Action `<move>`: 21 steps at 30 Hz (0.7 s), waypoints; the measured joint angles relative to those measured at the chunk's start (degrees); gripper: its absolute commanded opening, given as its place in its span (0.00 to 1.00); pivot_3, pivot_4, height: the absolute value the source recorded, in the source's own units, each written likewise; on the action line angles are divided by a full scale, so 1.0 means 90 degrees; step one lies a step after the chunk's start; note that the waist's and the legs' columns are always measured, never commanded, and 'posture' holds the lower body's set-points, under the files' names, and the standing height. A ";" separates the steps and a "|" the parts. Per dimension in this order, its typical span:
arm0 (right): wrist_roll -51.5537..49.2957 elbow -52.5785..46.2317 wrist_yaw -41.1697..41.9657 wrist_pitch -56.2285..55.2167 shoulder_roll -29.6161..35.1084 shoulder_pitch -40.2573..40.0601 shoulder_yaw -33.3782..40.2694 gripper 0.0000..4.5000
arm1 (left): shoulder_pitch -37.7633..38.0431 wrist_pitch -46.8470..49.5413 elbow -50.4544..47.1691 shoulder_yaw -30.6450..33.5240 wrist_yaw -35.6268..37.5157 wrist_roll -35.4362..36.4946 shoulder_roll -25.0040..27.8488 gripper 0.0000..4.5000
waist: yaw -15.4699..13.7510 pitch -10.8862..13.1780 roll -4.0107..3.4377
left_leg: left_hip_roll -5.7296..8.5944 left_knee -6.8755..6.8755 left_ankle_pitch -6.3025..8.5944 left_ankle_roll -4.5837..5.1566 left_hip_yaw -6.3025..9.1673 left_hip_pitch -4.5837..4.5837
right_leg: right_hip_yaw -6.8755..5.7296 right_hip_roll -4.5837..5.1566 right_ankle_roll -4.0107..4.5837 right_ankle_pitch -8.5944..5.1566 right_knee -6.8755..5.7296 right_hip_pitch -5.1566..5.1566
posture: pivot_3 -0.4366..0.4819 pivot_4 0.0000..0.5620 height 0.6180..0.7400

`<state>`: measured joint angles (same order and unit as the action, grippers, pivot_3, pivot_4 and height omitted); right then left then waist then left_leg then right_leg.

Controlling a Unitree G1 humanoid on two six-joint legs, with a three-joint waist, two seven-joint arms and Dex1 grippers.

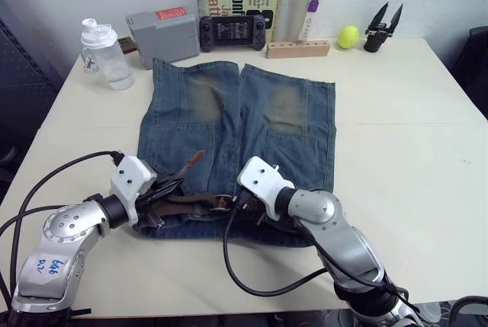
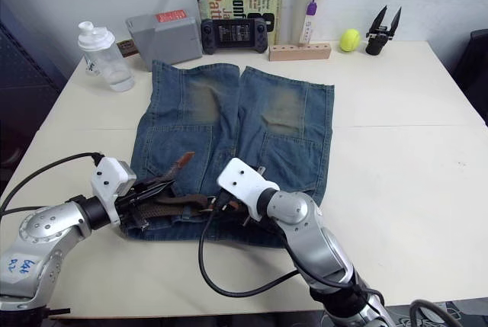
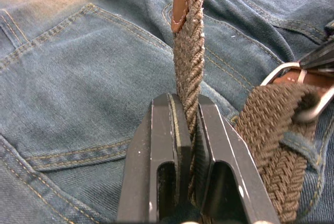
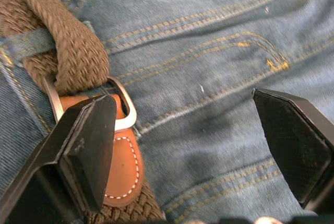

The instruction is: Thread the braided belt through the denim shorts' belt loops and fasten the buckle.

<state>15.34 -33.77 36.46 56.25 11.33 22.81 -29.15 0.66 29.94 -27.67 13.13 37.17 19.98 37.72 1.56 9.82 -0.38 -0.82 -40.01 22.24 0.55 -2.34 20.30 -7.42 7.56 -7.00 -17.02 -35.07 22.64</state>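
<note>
The braided belt [image 3: 189,62] is clamped near its tan tip by the left end effector [image 3: 189,145], above the denim shorts [image 1: 236,125] spread on the worktop [image 1: 412,129]. The right end effector [image 4: 182,145] is spread wide beside the buckle [image 4: 121,110] (already threaded, apparently). The strap should be drawn taut while the buckle is steadied.

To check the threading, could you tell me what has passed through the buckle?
The braided belt has passed through the buckle, which lies on the shorts. The prong is covered.
</note>
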 measured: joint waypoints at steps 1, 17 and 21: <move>0.0000 0.0019 -0.0025 -0.0015 0.0022 0.0065 -0.0069 0.99 | -0.0010 -0.0002 0.0014 0.0000 -0.0002 -0.0001 0.0003 0.00 | 0.0001 0.0000 0.0000 | 0.0000 0.0000 0.0000 0.0000 0.0000 0.0000 | 0.0000 0.0000 0.0000 0.0000 0.0000 0.0000 | 0.48 0.27 0.92; -0.0212 0.0487 -0.0082 -0.0559 0.0227 0.0675 -0.0516 0.99 | -0.0265 -0.0288 0.0386 -0.0202 -0.0175 -0.0131 -0.0205 0.00 | -0.0011 0.0000 0.0000 | 0.0001 0.0001 0.0000 0.0000 -0.0003 0.0002 | -0.0001 0.0002 0.0001 -0.0001 0.0001 0.0002 | 0.48 0.27 0.92; -0.0221 0.0754 -0.0104 -0.0707 0.0220 0.0821 -0.0638 0.99 | -0.0475 -0.0408 0.0574 -0.0226 -0.0234 -0.0162 -0.0274 0.00 | -0.0006 0.0000 -0.0001 | 0.0000 0.0002 0.0000 0.0000 -0.0001 0.0001 | -0.0005 0.0000 0.0001 -0.0001 -0.0001 0.0002 | 0.48 0.27 0.92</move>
<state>13.36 -26.98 35.52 49.89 13.32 30.20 -34.90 -3.61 26.27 -22.51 11.10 35.06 18.52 35.26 1.51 9.83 -0.39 -0.83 -39.99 22.24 0.55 -2.35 20.31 -7.46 7.56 -6.99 -17.03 -35.08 22.66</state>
